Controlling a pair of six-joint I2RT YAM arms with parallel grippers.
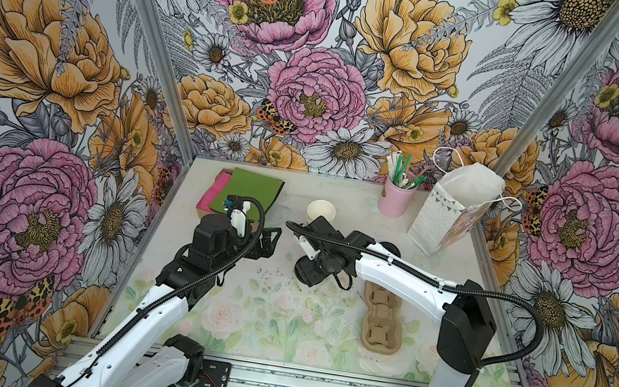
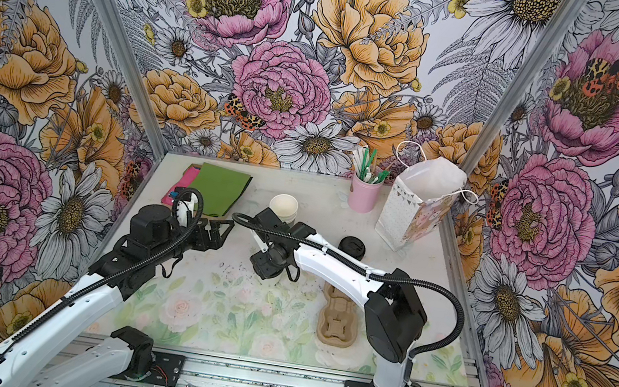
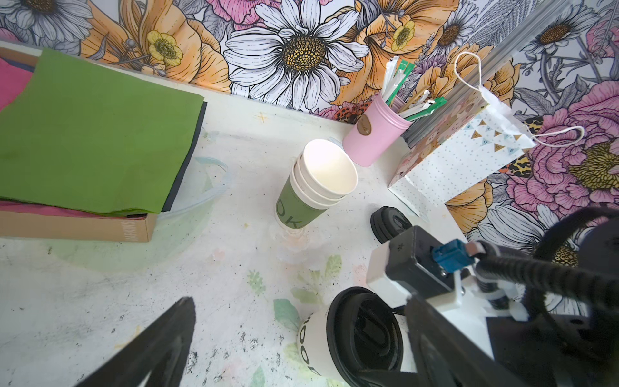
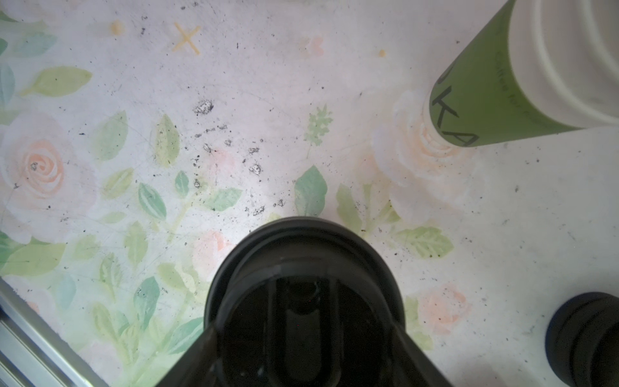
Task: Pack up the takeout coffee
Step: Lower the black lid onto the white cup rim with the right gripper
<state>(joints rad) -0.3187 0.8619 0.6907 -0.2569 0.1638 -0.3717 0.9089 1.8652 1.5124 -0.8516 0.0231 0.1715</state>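
The takeout coffee, a white paper cup with dark lettering and a black sip lid, sits near the table's middle. My right gripper comes down from above with a finger against each side of the lid, shut on it. In both top views the right gripper hides the cup. My left gripper hovers just left of the cup, open wide and empty, pointing toward it.
A stack of lidless green-and-white cups stands just behind the right gripper. Loose black lids lie to its right. A pink tin and an open gift bag stand back right. A cardboard cup carrier lies front right, green sheets on a box back left.
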